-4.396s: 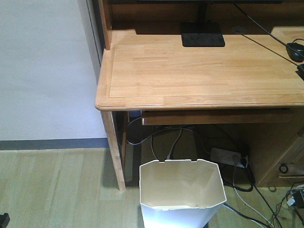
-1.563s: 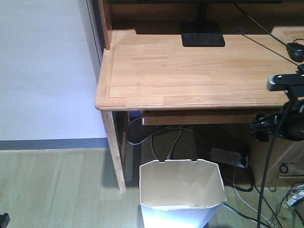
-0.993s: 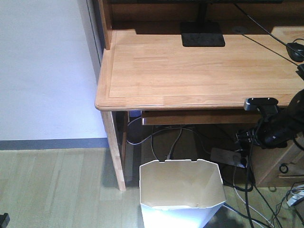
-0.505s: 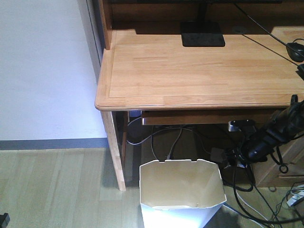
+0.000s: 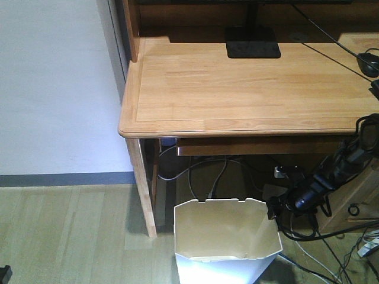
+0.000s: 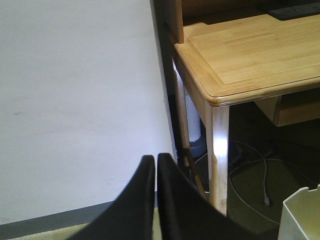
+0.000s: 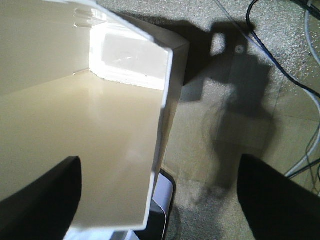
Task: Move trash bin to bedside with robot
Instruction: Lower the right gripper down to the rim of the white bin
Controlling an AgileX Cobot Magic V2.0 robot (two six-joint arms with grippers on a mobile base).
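Right arm: lowered from desk height since the earlier frames. Right gripper (image 5: 273,211) now at the right rim of the bin (image 5: 225,234). Jaws spread wide, one finger (image 7: 42,200) inside the bin, the other outside, rim between them, nothing clamped. Left gripper (image 6: 154,175): fingers pressed together, holding nothing. Bin: upright on floor (image 5: 71,236), before desk (image 5: 249,83), just right of its left leg (image 5: 142,183).
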